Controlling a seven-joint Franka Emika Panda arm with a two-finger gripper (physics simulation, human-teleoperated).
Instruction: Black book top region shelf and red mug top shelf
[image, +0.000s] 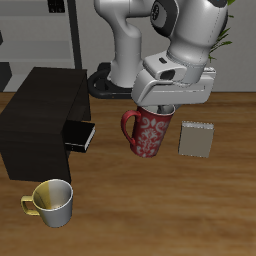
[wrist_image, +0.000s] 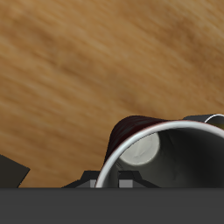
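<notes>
Wooden tabletop (image: 215, 215) with a warm brown grain carries everything, and behind it stands a dim backdrop with a dark rack and a bit of green foliage.

Counted out: one shelf, two mugs, two books, one arm. One shelf (image: 40, 120), a low black-brown box with a flat top, sits toward the table's side, its side compartment opening toward the middle of the table. One black book (image: 82, 135) lies flat in that compartment, its pale page edges poking out of the opening. One red mug (image: 147, 133), mottled with a pale pattern, is at the middle of the table, its handle pointing toward the shelf; whether its base touches the wood cannot be told. One yellow-and-white mug (image: 52, 201) stands near the front edge, well apart from the red one. One grey book (image: 197, 139) stands upright just beside the red mug, on the side away from the shelf.

One white arm reaches down from the far side, its wrist bent so the gripper (image: 160, 108) points straight down onto the red mug's rim. In the wrist view the mug's pale rim (wrist_image: 175, 131) curves close under the camera, dark red wall beside it. Fingers straddle the rim, pinching the mug's wall.
</notes>
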